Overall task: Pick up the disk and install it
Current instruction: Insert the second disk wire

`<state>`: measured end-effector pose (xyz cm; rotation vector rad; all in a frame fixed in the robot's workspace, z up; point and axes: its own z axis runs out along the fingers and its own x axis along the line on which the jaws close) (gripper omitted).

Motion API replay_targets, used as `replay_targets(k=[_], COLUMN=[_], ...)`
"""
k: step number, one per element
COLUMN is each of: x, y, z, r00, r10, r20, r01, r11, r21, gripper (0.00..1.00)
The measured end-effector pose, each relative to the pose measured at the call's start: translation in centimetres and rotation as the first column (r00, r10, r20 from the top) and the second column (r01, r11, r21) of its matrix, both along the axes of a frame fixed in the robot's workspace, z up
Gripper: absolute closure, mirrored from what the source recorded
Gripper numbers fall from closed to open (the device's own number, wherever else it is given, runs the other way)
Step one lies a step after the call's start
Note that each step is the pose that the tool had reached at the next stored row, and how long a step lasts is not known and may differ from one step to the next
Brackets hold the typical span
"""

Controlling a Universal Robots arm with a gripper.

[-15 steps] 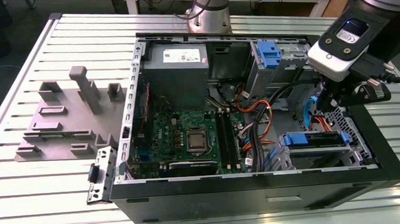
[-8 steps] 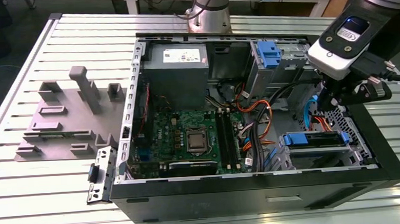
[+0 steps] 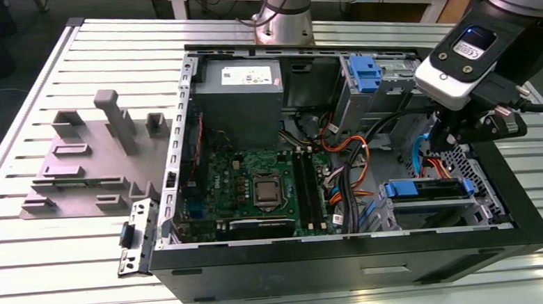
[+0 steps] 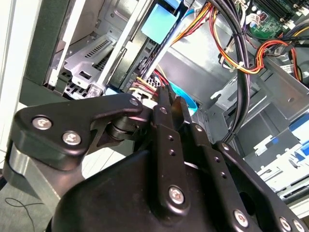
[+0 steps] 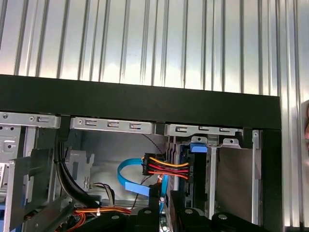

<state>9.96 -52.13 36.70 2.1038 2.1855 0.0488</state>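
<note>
The disk (image 3: pixel 429 190) sits flat in the drive cage at the corner of the open computer case (image 3: pixel 352 270), blue rails seated (so probably already in). The hand (image 3: pixel 463 129) hovers just above it, fingers (image 4: pixel 166 108) together, gripping nothing.

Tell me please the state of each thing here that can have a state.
computer case: open, side panel off, lying on its side.
disk: sitting in the drive cage inside the case.
gripper: lowered into the case, near the drive cage.
</note>
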Motion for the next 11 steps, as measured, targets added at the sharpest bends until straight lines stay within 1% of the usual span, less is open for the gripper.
replay_targets(k=[11], x=[0.09], y=[0.01], z=[-1.1], r00=[1.0], r10=[0.0], r20=[0.0], r01=[0.0], r11=[1.0], r21=[-0.0001], gripper=[0.76])
